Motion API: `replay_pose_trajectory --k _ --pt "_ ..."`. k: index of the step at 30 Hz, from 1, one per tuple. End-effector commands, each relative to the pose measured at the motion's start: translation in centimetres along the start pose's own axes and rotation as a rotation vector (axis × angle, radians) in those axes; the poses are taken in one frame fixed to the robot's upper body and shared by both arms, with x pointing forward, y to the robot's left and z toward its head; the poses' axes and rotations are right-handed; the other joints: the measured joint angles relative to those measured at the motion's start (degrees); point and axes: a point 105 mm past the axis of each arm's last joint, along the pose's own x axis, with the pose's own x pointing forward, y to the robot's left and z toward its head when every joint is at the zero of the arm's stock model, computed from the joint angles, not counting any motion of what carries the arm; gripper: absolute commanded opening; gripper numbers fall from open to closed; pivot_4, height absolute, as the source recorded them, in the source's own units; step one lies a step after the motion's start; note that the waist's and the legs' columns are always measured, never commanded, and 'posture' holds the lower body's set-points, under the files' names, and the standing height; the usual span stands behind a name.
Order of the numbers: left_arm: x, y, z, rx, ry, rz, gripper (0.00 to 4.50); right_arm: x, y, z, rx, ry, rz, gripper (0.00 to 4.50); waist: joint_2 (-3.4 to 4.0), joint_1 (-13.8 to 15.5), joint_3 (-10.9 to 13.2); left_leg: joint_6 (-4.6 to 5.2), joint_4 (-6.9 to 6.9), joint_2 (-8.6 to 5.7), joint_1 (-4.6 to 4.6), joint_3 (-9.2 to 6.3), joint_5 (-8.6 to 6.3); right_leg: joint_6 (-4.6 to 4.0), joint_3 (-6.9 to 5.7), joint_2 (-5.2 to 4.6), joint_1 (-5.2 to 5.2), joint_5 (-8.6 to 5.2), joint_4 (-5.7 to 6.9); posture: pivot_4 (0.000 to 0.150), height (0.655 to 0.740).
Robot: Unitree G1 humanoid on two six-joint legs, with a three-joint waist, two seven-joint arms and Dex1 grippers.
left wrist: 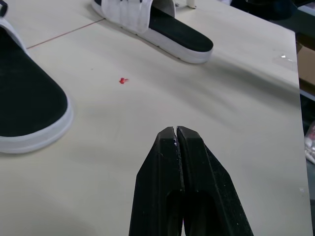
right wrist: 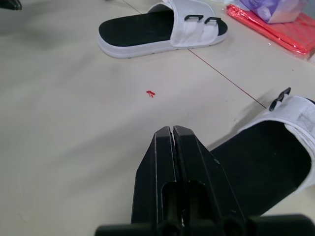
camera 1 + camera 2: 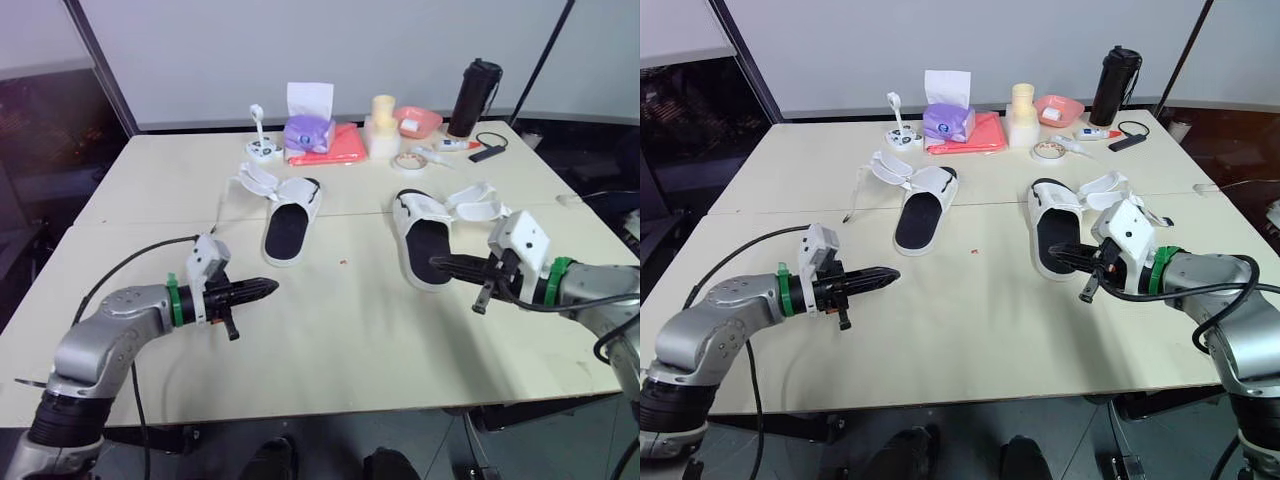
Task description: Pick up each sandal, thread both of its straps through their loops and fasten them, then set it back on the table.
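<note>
Left gripper [image 3: 266, 288]: both black fingers [image 1: 157, 172] pressed together tip to tip, holding nothing. It hovers low over bare table [image 3: 350, 350] and points toward the robot's right. The heel of the left sandal [image 3: 288, 226] lies just beyond it, apart.

Right gripper [image 3: 438, 264]: fingers [image 2: 158, 167] likewise closed on each other, empty, pointing toward the robot's left. The tips sit at the heel end of the right sandal [image 3: 421, 240]; contact cannot be told.

Left sandal: sole down on the table, long axis running away from the robot, heel nearest and toe end far, leaning a little to the robot's right. Its white straps [image 3: 256, 181] are unfastened and splayed to the robot's left.

Right sandal: sole down, long axis also away from the robot, heel near and toe far, leaning slightly to the robot's left. Its straps [image 3: 476, 200] are loose, spread to the robot's right.

The sandals lie well apart, with a small red speck [image 3: 343, 263] between them.

Far edge: purple tissue box [image 3: 309, 131], black bottle [image 3: 474, 97].
</note>
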Motion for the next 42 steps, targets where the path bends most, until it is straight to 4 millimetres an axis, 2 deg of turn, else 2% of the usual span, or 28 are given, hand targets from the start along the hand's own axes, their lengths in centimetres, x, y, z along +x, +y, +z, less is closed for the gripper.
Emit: replay_pose_trajectory --k 1,5,8,13,18,26,29,32,36,39,42 --pt "-0.6 0.2 1.1 0.036 -0.021 -0.006 0.02 0.0 0.8 1.3 -0.032 -0.044 0.009 0.00 0.00 0.0 0.0 0.00 0.00 0.00 0.00 0.00 0.00 0.00 0.00 0.00 0.00 0.00 0.00 0.150 0.7344" --pt "-0.8 0.3 1.9 0.014 -0.032 -0.030 0.02 0.3 1.8 1.8 -0.038 -0.053 0.022 0.00 -0.01 0.1 0.0 0.00 0.00 0.00 0.00 -0.01 0.00 0.00 0.00 0.00 -0.02 0.00 0.01 0.150 0.7344" --pt "-0.6 0.6 2.6 0.016 -0.042 -0.023 0.02 0.3 1.8 1.9 -0.040 -0.056 0.020 0.00 -0.03 0.1 0.1 0.00 0.01 0.00 -0.01 -0.01 0.00 0.00 0.00 0.00 -0.02 0.00 0.01 0.150 0.7344" --pt "-0.7 0.9 2.2 0.011 -0.029 -0.012 0.02 0.9 2.1 1.6 -0.044 -0.052 0.011 0.00 -0.02 -0.1 0.1 0.00 0.00 -0.01 -0.01 0.00 0.00 0.01 0.01 0.00 -0.04 0.01 0.01 0.150 0.7344" --pt "-0.3 0.6 2.2 0.013 -0.027 -0.032 0.02 0.7 2.4 1.4 -0.050 -0.041 0.009 0.00 -0.02 0.0 0.1 0.00 -0.01 -0.01 -0.01 -0.01 0.00 0.02 0.00 0.00 -0.03 0.01 0.02 0.150 0.7344" --pt "0.5 -0.4 2.3 0.009 -0.042 -0.059 0.02 0.5 2.0 0.9 -0.056 -0.032 -0.025 0.00 -0.03 0.0 0.1 0.00 0.01 -0.01 -0.01 -0.01 0.00 0.02 0.00 0.00 -0.02 0.02 0.03 0.150 0.7344" --pt "0.7 -0.1 2.1 0.010 -0.040 -0.057 0.02 1.1 0.7 0.2 -0.060 -0.003 -0.096 0.00 -0.03 -0.2 0.1 0.00 0.01 -0.02 -0.01 0.00 0.01 0.03 0.01 0.00 -0.02 0.02 0.04 0.150 0.7344" --pt "0.9 -0.2 2.1 0.000 -0.051 -0.065 0.00 1.5 -1.4 -0.3 -0.094 0.033 -0.199 0.80 -0.03 -0.3 0.1 -0.03 0.02 -0.03 0.01 0.02 0.03 0.01 0.01 0.01 -0.02 0.02 0.05 0.150 0.7344" --pt "1.2 -0.6 1.2 -0.002 -0.034 -0.068 0.00 2.7 -2.6 -0.9 -0.208 0.092 -0.262 2.78 -0.02 -0.4 0.1 -0.04 0.01 -0.04 0.00 0.01 0.04 0.02 0.02 0.01 -0.05 0.03 0.08 0.150 0.7344" --pt "1.4 -0.8 0.8 -0.004 -0.027 -0.076 0.00 4.3 -4.4 -1.3 -0.336 0.154 -0.342 4.30 -0.02 -1.1 0.1 -0.05 -0.01 -0.07 -0.01 0.03 0.04 0.02 0.02 0.01 -0.07 0.03 0.09 0.150 0.7344" --pt "1.6 -1.0 0.6 -0.004 -0.025 -0.083 0.00 5.9 -6.1 -1.9 -0.428 0.211 -0.398 4.42 -0.02 -1.4 0.1 -0.08 0.00 -0.08 0.00 0.05 0.06 0.02 0.04 0.02 -0.11 0.03 0.16 0.150 0.7344"
